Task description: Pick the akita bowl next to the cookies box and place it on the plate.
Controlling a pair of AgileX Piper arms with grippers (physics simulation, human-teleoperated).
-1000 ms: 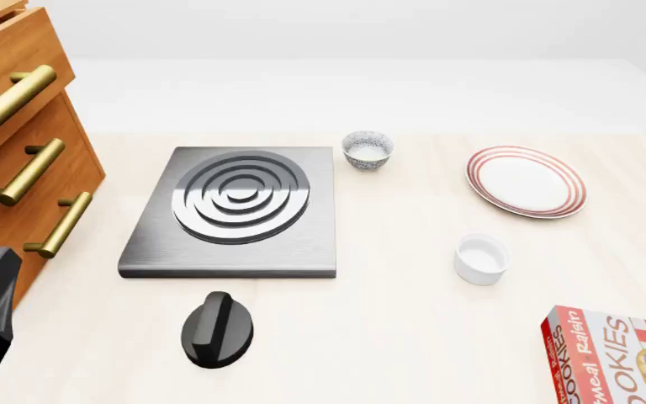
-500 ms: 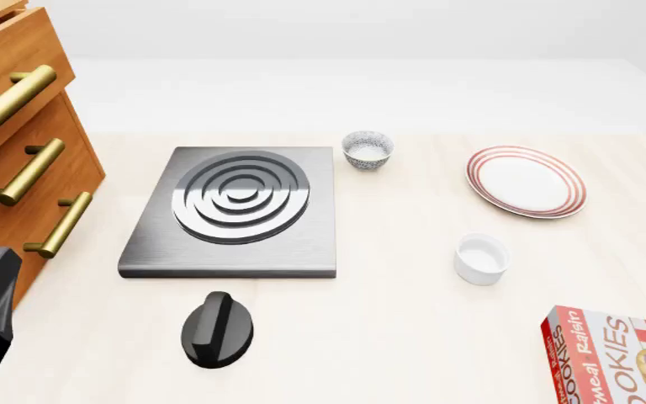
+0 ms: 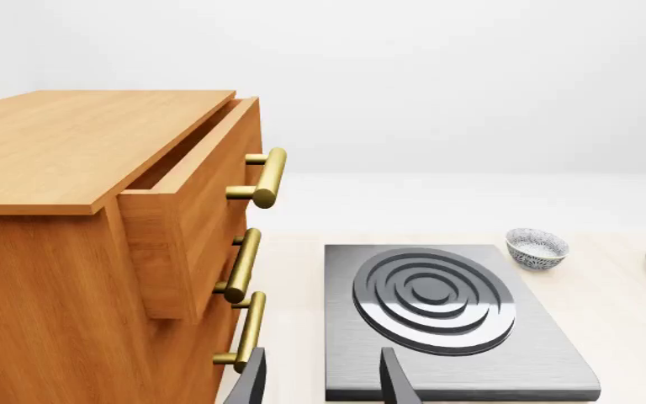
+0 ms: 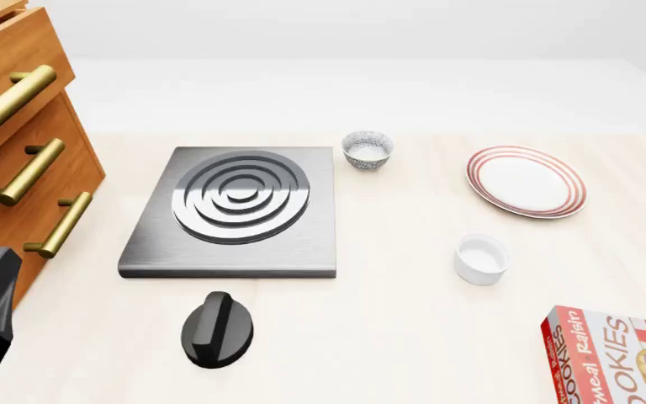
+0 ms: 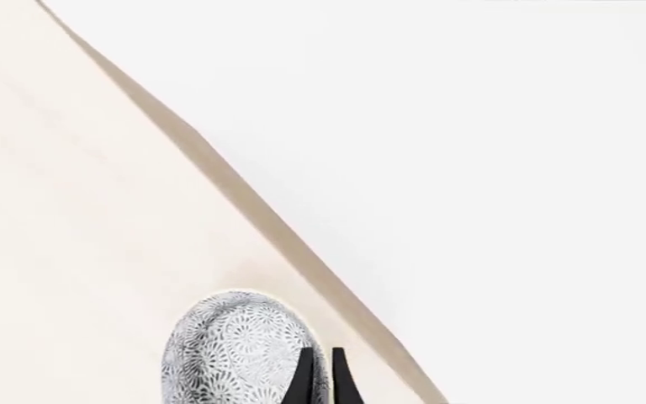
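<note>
Grey-and-white fine pattern covers the bowl (image 5: 239, 349), which we find only in the right wrist view, cut off at the frame edge, sitting on the pale wood table (image 5: 65, 219) close to its border. The front view does not include it, so we cannot place it against the hob (image 4: 236, 210).

The right gripper (image 5: 320, 379) shows only two dark fingertips at the bowl's rim, with a narrow slit between them. We cannot tell whether they pinch the rim.

The left gripper (image 3: 323, 383) shows two dark fingers set wide apart with nothing between them, just short of the hob's near edge. In the front view only a black corner of that arm appears, near-left of the hob.

The box (image 4: 615, 358), red card with white lettering, lies near-right of the hob and is cropped by the frame corner. The plate (image 4: 525, 181), flat, white and ringed in red, lies well right of the hob. A second patterned bowl, the twin (image 4: 368, 150), stands just beyond the hob's far right corner.

A smooth white cup (image 4: 481, 258) stands right of the hob's near edge. A black knob (image 4: 218, 330) sits just in front of the hob. The hob is a brushed grey slab with raised concentric rings. A wooden chest (image 4: 20, 151) with brass bar handles stands left of it, partly out of frame.
</note>
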